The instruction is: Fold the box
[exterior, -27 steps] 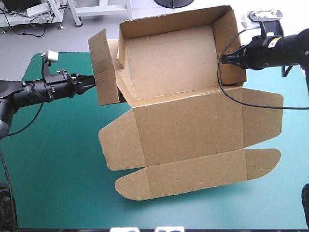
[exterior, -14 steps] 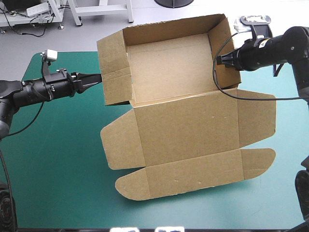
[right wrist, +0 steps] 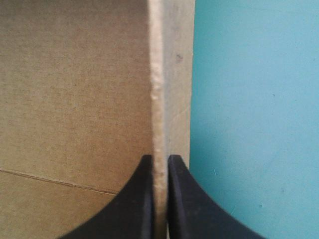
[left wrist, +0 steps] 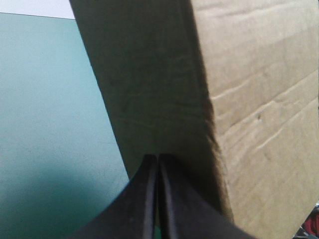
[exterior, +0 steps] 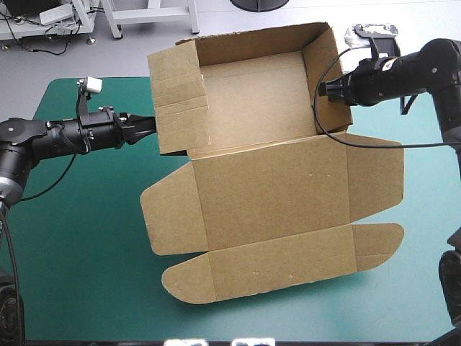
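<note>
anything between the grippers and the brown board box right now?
Nothing visible. The right gripper is shut on the brown board box's right wall; the left gripper, shut, sits tip-first against its left wall.

Hidden and cropped
The box (exterior: 274,180) covers the middle of the table's (exterior: 72,252) far edge; both wrist views crop its walls.

Both arms reach inward, the left nearly level, the right slanting down, left hand (exterior: 150,124) pinched shut, right hand (exterior: 321,90) with fingers a sliver apart.
</note>
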Motion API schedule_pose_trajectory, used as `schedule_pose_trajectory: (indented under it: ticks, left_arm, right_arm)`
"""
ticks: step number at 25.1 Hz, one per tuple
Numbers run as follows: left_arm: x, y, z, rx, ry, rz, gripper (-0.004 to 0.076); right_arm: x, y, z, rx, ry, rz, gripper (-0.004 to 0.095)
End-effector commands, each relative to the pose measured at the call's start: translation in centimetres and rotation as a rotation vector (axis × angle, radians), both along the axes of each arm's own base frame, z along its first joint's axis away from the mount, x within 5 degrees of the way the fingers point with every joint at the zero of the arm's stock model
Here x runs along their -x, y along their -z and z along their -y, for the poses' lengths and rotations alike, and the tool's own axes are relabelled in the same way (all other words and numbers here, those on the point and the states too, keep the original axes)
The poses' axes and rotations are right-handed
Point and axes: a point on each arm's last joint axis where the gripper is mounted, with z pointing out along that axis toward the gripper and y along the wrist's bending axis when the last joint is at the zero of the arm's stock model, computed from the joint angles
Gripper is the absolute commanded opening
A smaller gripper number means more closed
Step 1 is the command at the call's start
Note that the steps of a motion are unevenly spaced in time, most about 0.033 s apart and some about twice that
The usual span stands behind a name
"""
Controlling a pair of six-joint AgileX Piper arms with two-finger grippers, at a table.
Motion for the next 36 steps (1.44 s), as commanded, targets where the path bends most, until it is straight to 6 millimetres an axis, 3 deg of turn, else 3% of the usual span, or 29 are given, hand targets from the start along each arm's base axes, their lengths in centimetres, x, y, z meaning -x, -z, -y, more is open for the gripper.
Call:
schedule_pose_trajectory:
  ticks: [1,10,12,18,20,32,36]
  left_arm:
    - [1.7,-2.7,0.9,0.094,0.080,0.060,-0.0006]
    - [1.9,-3.1,0.9,0.126,0.079,0.072,0.0007]
    - [2.1,-3.4,0.9,0.125,0.078,0.081,0.0041]
    - [2.2,-4.0,0.9,0.134,0.064,0.064,0.0281]
    - [2.3,-4.0,0.9,0.142,0.060,0.049,0.0321]
    - [2.5,-4.6,1.0,0.142,0.020,0.069,0.0328]
    - [2.4,-4.6,2.0,0.145,0.019,0.072,0.0477]
  right_arm:
    - [1.9,-2.4,-0.5,-0.070,-0.041,0.060,-0.0019]
    - [2.0,-1.9,-1.9,-0.017,-0.059,0.052,-0.0019]
    - [1.9,-1.8,-1.7,0.000,-0.041,0.050,-0.0019]
    - [1.9,-1.8,-1.7,-0.004,-0.035,0.047,-0.0019]
    - [1.9,-1.8,-1.7,-0.008,-0.031,0.044,-0.0018]
    - [1.9,-1.9,-2.5,-0.017,-0.032,0.050,-0.0014]
    - [2.0,-1.9,-2.8,-0.026,-0.039,0.048,-0.0014]
